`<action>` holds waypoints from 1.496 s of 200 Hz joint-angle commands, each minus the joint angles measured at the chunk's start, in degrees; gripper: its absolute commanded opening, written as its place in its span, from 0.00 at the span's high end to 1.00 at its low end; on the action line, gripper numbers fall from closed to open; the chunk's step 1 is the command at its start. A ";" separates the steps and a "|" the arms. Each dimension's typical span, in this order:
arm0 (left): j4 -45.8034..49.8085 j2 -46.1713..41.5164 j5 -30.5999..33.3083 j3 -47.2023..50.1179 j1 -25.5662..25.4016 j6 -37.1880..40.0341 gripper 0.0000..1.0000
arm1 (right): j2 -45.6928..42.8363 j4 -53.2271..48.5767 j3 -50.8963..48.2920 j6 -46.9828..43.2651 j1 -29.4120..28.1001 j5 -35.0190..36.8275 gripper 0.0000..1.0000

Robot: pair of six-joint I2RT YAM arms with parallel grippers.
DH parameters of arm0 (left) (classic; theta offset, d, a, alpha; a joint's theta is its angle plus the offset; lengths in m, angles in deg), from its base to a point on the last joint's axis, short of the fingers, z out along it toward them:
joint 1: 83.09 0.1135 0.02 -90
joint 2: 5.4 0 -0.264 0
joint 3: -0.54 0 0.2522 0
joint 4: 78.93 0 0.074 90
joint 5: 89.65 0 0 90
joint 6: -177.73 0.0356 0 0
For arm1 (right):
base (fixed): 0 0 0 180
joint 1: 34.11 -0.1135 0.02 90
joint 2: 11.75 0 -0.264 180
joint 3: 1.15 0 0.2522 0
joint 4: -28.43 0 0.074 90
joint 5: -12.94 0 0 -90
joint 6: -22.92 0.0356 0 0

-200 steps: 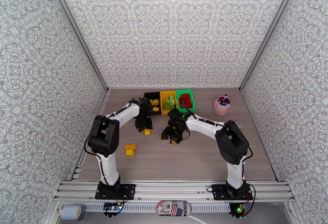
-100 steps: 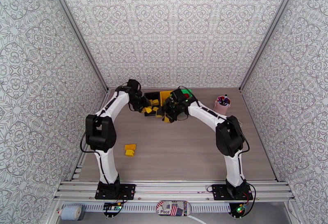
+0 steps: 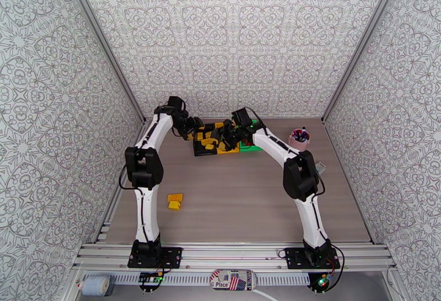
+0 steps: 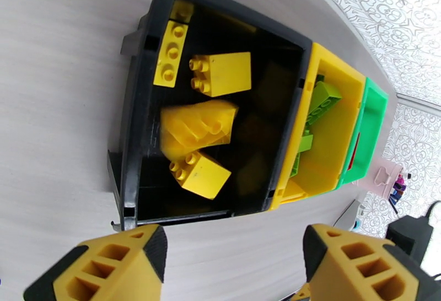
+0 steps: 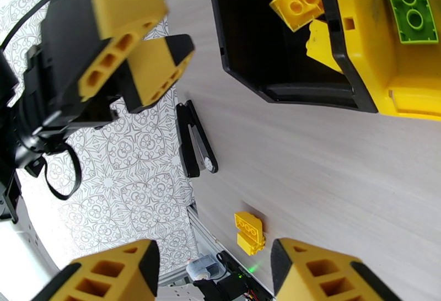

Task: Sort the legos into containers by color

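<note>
The three containers stand in a row at the back: black bin, yellow bin, green bin. In the left wrist view the black bin holds several yellow legos, one of them blurred. The yellow bin holds light green legos, beside the green bin. My left gripper hovers open over the black bin's near edge, nothing between its fingers. My right gripper is open too, at the yellow bin beside the black bin. A blurred yellow piece sits at that bin's rim.
Two yellow legos lie on the table at the front left, also in the right wrist view. A pink cup of pens stands at the back right. A black strip lies on the table by the left wall.
Both arms swung from mid-table back to the bins. My left gripper opened and its yellow brick dropped into the black bin.
</note>
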 commanded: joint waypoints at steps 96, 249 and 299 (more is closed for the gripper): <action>1.71 -28.23 16.75 37.26 -0.41 4.57 0.16 | -8.61 -8.70 -16.33 -10.61 -0.75 5.78 0.40; -0.42 -36.96 25.29 68.25 -4.31 3.89 0.01 | -11.59 -4.13 -29.42 -8.38 -8.59 6.28 0.38; -0.31 -35.74 27.62 68.07 -3.84 3.59 0.01 | -11.95 -3.41 -30.15 -7.78 -8.70 6.53 0.38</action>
